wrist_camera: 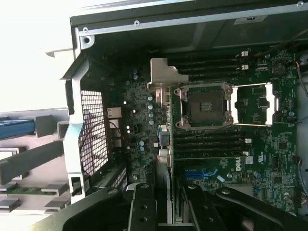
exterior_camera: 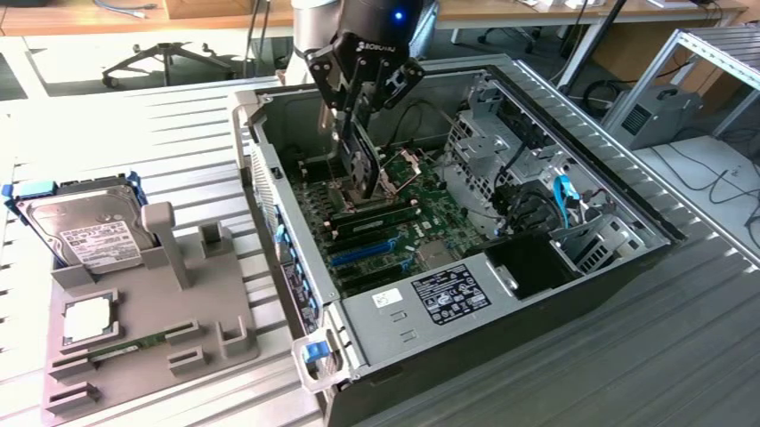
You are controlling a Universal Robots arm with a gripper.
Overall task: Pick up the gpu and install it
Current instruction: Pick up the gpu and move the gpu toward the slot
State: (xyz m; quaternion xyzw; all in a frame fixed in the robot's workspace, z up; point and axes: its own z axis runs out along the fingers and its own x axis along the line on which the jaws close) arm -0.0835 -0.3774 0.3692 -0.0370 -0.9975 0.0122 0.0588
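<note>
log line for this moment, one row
stage: gpu install | jaws: shut on gpu | gpu: upright inside open case, over motherboard | seated: cannot tell

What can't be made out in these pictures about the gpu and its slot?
- Exterior view: the gpu has its lower edge blending into the dark motherboard; seating unclear.
- Wrist view: the gpu sits edge-on in the tool, faces hidden.
- Exterior view: hard drive label print too small.
</note>
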